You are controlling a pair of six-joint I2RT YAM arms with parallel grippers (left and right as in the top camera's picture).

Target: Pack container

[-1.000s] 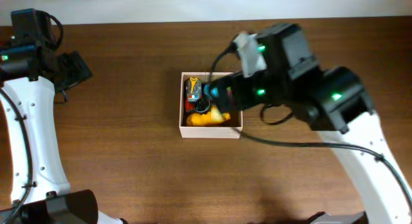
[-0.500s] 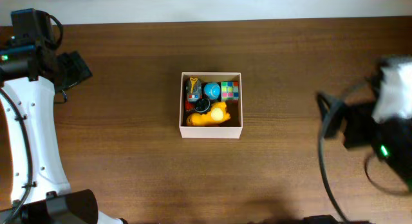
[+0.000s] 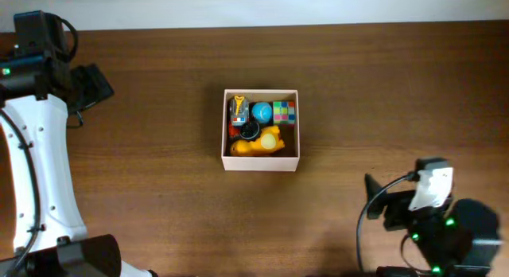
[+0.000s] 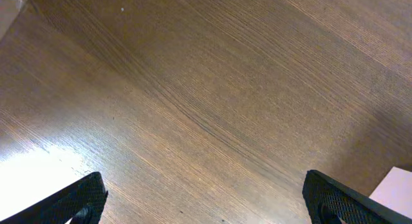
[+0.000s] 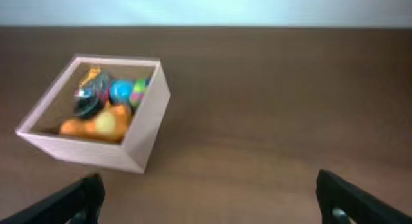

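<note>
The container (image 3: 262, 162) is a square cream-walled cardboard box in the middle of the table. It holds a yellow-orange toy (image 3: 258, 143), a blue ball (image 3: 262, 112), a multicoloured cube (image 3: 284, 111) and a small yellow-grey toy (image 3: 237, 111). It also shows in the right wrist view (image 5: 145, 114), at the upper left. My right gripper (image 5: 209, 198) is open and empty, high above the table's front right, well away from the box. My left gripper (image 4: 203, 201) is open and empty over bare wood at the far left.
The left arm (image 3: 36, 134) runs down the table's left side. The right arm's base (image 3: 433, 217) sits at the front right corner. A pale wall edge borders the table's far side (image 3: 254, 6).
My right arm has pulled back from over the box to the table's front right corner, leaving the cube and ball in view inside the box. The left arm has not moved.
</note>
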